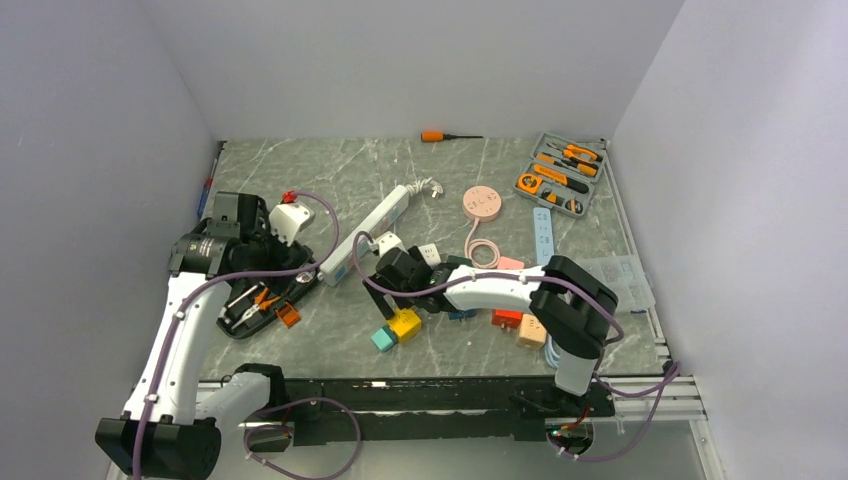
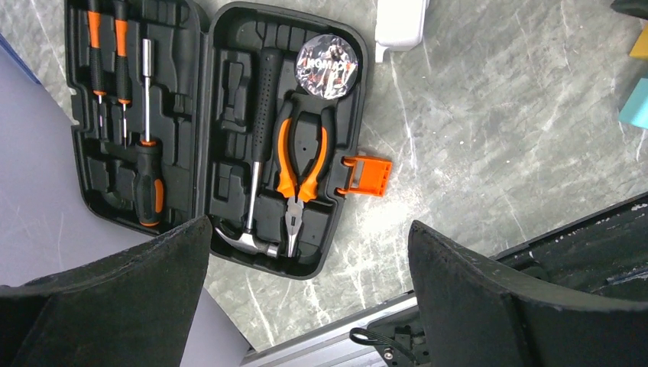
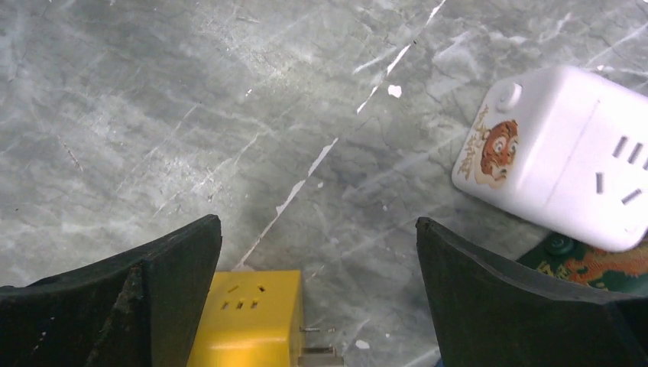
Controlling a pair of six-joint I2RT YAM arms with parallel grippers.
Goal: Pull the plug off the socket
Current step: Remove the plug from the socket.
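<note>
Yellow socket cube (image 3: 246, 317) by the left finger of the wide-spread right hand (image 3: 313, 225)

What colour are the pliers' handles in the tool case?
Orange; pliers show best in left wrist view.

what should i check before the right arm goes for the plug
1. Right tool open and empty: ok, jaws wide with nothing between them.
2. Right tool centred on the yellow socket cube: not ok, the cube sits low in the wrist view, close to the left finger.
3. Part to pull in sight: cannot tell, only metal bits show at the cube's right side.
4. White socket cube out of the way: ok, it lies off to the side, apart from the fingers.
5. Left tool free: ok, open and empty above the tool case.
</note>
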